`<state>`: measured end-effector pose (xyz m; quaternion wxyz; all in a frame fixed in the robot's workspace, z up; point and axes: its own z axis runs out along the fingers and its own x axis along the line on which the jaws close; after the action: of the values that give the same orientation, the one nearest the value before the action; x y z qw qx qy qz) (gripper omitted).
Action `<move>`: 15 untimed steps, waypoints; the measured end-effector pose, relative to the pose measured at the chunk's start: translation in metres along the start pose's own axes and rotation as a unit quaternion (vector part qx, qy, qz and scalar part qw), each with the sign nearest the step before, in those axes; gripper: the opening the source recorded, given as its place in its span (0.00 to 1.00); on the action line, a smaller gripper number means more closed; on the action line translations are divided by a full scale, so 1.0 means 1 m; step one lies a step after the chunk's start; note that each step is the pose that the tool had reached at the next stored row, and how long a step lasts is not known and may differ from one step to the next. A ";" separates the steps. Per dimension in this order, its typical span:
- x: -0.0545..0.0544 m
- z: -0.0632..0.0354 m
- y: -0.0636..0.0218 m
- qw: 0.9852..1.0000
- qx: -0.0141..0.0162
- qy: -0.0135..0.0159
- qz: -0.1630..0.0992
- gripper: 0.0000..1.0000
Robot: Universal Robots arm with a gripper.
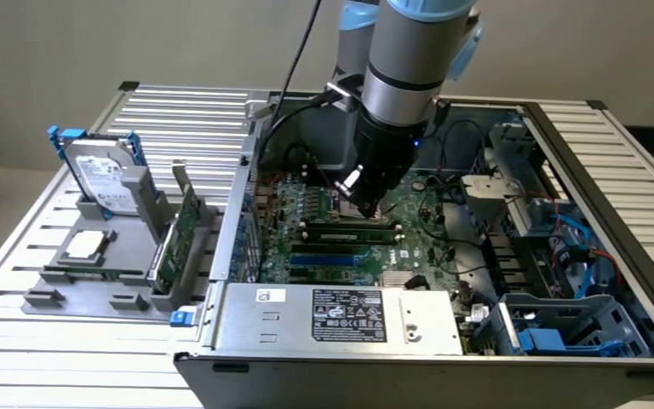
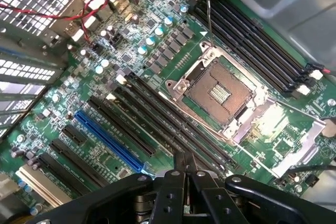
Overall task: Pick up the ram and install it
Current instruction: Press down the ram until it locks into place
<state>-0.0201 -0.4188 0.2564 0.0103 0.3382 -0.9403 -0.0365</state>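
Note:
My gripper [image 1: 367, 200] is down inside the open computer case, just above the motherboard [image 1: 418, 243]. In the wrist view its two black fingers meet tip to tip [image 2: 185, 163] over the row of long black slots [image 2: 173, 121] beside the processor socket [image 2: 220, 90], and the gripper is shut. In the exterior view a long, thin green stick that looks like the ram [image 1: 350, 232] lies along those slots right under the fingertips. I cannot tell whether the fingers touch it or how deep it sits.
At the exterior view's left, a grey holder [image 1: 77, 298] carries a hard drive [image 1: 106, 175], a broad green expansion card [image 1: 185, 234] and a square chip [image 1: 86, 247]. The power supply [image 1: 339, 315] closes the case front. Cables and drive cages [image 1: 565, 247] crowd its right side.

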 end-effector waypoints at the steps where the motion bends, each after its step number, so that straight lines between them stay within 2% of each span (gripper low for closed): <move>1: 0.000 0.0000 0.0000 1.000 0.000 0.000 0.005 0.11; 8: 0.000 0.0000 0.0000 0.999 0.002 -0.002 0.045 0.11; 15: 0.000 0.0000 0.0000 0.996 0.003 -0.005 0.091 0.11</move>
<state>-0.0201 -0.4188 0.2564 0.0080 0.2508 -0.9674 -0.0344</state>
